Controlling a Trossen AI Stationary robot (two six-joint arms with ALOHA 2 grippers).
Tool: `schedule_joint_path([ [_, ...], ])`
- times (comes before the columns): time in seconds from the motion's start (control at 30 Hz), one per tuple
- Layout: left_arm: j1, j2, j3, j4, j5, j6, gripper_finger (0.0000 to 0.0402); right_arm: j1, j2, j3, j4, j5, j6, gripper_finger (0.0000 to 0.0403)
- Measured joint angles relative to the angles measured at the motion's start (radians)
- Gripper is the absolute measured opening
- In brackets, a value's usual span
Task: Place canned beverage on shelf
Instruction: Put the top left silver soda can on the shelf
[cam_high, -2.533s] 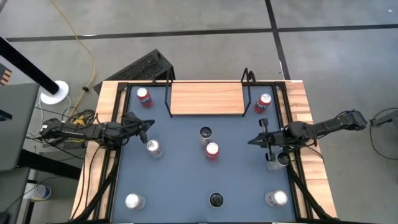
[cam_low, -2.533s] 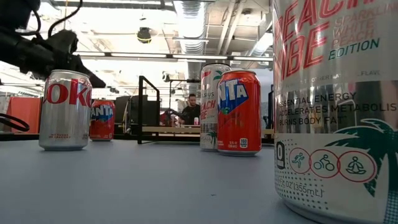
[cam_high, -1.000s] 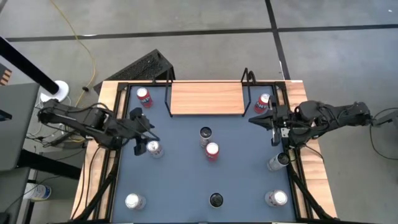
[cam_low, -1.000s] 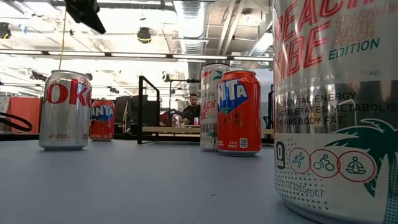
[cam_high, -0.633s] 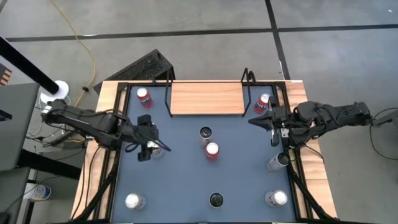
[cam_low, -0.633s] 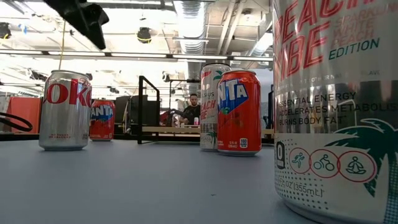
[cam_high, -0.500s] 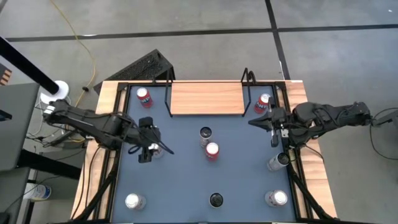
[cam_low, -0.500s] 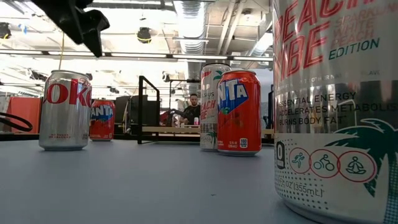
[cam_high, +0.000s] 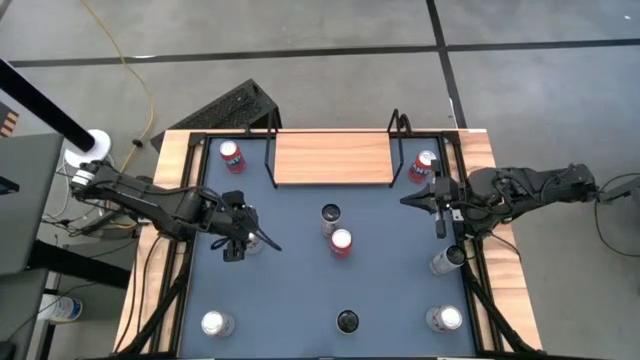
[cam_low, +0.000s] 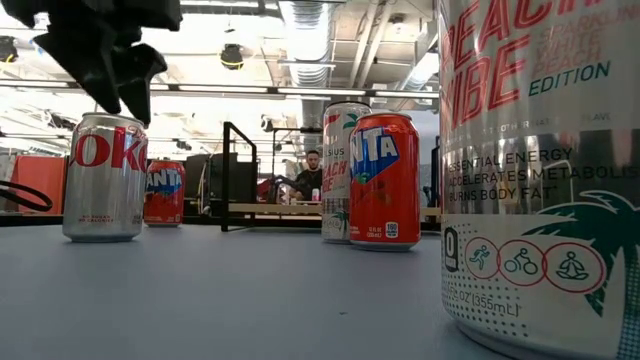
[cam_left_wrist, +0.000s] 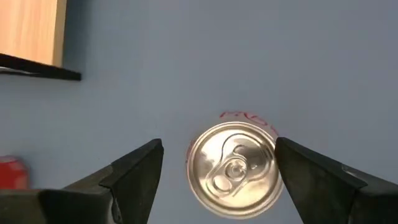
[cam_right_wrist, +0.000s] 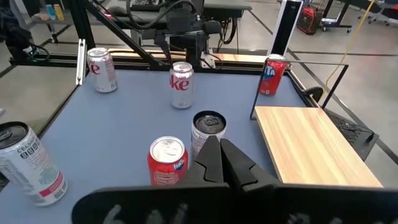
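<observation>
Bright overhead lights; fg can blurred.

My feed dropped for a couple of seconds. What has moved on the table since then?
The left end effector moved a short way from beside the silver Coke can to over it, open, with a finger on each side and not yet gripping. The right end effector, shut, moved toward the shelf and hovers near the red can at its right end. No can has moved, and the shelf holds nothing.
</observation>
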Motion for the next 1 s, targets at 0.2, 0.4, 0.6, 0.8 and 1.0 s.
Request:
schedule_joint_path([
  [0.2,0.0,0.0,-0.052,0.047,0.051,-0.016,0.0301,0.0,0.012,0.0,0.0,0.0,0.0,0.0],
  [0.4,0.003,-0.001,-0.055,0.045,0.022,0.015,0.0301,0.0,0.028,0.0,0.0,0.0,0.0,0.0],
  [0.6,0.039,-0.049,-0.056,0.034,-0.009,0.059,0.0301,0.0,0.042,0.0,0.001,0.0,0.0,0.0],
  [0.8,0.09,-0.161,-0.057,0.028,-0.009,0.059,0.0301,0.0,0.049,0.0,0.001,0.0,0.0,0.0],
  [1.0,0.095,-0.226,-0.057,0.041,0.028,-0.016,0.0301,0.0,0.056,0.0,-0.004,-0.001,0.0,0.0],
])
